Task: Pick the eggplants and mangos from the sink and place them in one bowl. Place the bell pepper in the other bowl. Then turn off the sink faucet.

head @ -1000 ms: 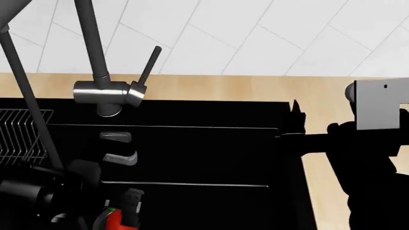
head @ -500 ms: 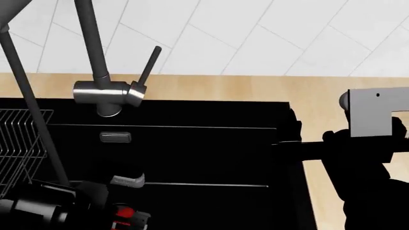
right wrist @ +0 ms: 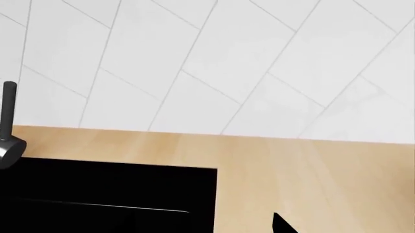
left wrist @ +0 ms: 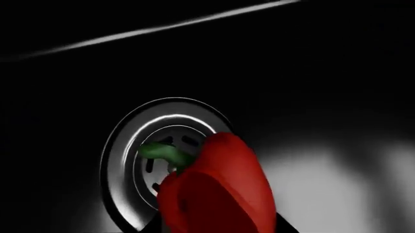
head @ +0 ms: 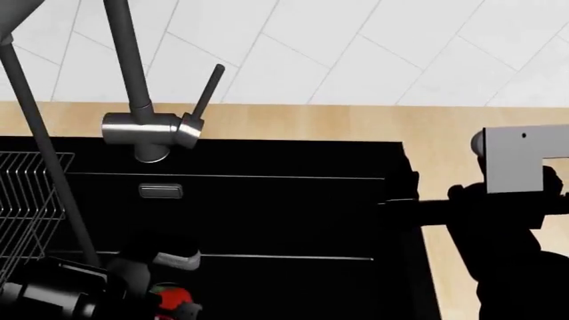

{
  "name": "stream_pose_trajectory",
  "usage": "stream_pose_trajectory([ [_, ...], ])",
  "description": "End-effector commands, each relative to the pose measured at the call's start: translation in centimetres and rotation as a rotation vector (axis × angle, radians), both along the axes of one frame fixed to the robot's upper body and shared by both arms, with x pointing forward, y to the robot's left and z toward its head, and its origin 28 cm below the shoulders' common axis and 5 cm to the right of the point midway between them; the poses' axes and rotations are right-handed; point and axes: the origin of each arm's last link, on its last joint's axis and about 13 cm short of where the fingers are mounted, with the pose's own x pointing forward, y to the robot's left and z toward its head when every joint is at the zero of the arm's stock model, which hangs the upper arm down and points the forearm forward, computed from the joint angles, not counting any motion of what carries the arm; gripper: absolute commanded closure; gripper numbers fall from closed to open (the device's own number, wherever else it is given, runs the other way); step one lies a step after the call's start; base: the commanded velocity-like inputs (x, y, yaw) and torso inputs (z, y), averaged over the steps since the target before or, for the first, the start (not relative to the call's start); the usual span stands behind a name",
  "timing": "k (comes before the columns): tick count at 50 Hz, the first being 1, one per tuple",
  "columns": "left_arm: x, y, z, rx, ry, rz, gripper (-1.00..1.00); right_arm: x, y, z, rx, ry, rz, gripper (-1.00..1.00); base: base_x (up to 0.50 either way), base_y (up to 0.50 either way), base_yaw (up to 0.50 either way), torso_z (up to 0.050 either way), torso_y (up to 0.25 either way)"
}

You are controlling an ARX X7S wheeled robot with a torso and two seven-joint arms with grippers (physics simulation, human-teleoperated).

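Observation:
The glossy red bell pepper [left wrist: 217, 194] with its green stem fills the space between the two dark fingertips of my left gripper [left wrist: 218, 229], which is shut on it over the round steel drain [left wrist: 126, 165]. From the head, that gripper [head: 173, 301] sits low in the black sink [head: 266, 213] with a bit of the red pepper [head: 169, 295] showing. The sink faucet [head: 146, 128] stands at the back left, its thin lever [head: 209, 90] raised. My right gripper [head: 404, 183] hovers open at the sink's right rim. Eggplants, mangos and both bowls are out of view.
A wire rack [head: 26, 193] sits at the sink's left side. Light wooden countertop [head: 462, 133] runs behind and to the right of the sink, with a white tiled wall [head: 356, 47] beyond. A dark pole [head: 40, 140] slants across the left.
My left gripper has gone down into the sink and now has the pepper between its fingers. The right arm has shifted slightly left and lower.

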Motion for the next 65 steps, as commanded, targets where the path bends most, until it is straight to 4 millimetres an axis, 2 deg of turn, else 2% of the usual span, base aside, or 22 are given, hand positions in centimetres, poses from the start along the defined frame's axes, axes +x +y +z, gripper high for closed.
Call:
stream_pose_trajectory([
  [1, 0.9, -0.4, 1.1, -0.045, -0.072, 0.004, 1.00, 0.1, 0.0, 0.6, 0.000, -0.010, 0.002, -1.00, 0.00, 0.00, 0.00, 0.000, 0.000],
  [9, 1.9, -0.1, 2.6, -0.051, -0.170, -0.010, 1.00, 0.2, 0.3, 0.8, -0.002, -0.016, 0.011, -1.00, 0.00, 0.00, 0.00, 0.000, 0.000],
  [18, 0.5, 0.0, 4.3, -0.082, -0.254, -0.027, 1.00, 0.3, 0.5, 1.5, -0.012, -0.027, 0.019, -1.00, 0.00, 0.00, 0.00, 0.000, 0.000],
  [22, -0.2, 0.4, 6.0, -0.047, -0.387, -0.080, 1.00, 0.5, 0.5, 1.4, -0.011, -0.033, 0.023, -1.00, 0.00, 0.00, 0.00, 0.000, 0.000],
  [29, -1.6, 0.7, 8.3, -0.032, -0.522, -0.163, 1.00, 0.4, 0.7, 1.4, -0.011, -0.032, 0.027, -1.00, 0.00, 0.00, 0.00, 0.000, 0.000],
  [31, -1.8, 0.6, 8.4, 0.004, -0.526, -0.158, 1.00, 0.4, 0.7, 1.4, -0.011, -0.032, 0.029, -1.00, 0.00, 0.00, 0.00, 0.000, 0.000],
  [40, -3.0, 1.2, 10.6, -0.036, -0.672, -0.176, 1.00, 0.3, 0.8, 1.8, -0.011, -0.073, 0.030, -1.00, 0.00, 0.00, 0.00, 0.000, 0.000],
  [41, -3.1, 1.6, 11.2, 0.003, -0.708, -0.189, 1.00, 0.3, 0.9, 1.9, -0.010, -0.086, 0.027, -1.00, 0.00, 0.00, 0.00, 0.000, 0.000],
  [45, -3.5, 1.3, 12.7, -0.013, -0.780, -0.181, 1.00, 0.1, 1.1, 1.8, -0.030, -0.089, 0.037, -1.00, 0.00, 0.00, 0.00, 0.000, 0.000],
  [50, -3.9, 1.3, 12.2, -0.020, -0.781, -0.172, 1.00, -0.2, 1.0, 1.4, -0.055, -0.084, 0.027, -1.00, 0.00, 0.00, 0.00, 0.000, 0.000],
  [65, -4.0, 1.6, 13.6, -0.049, -0.803, -0.145, 1.00, -0.5, 0.9, 1.7, -0.024, -0.103, 0.019, -1.00, -0.11, 0.00, 0.00, 0.000, 0.000],
])
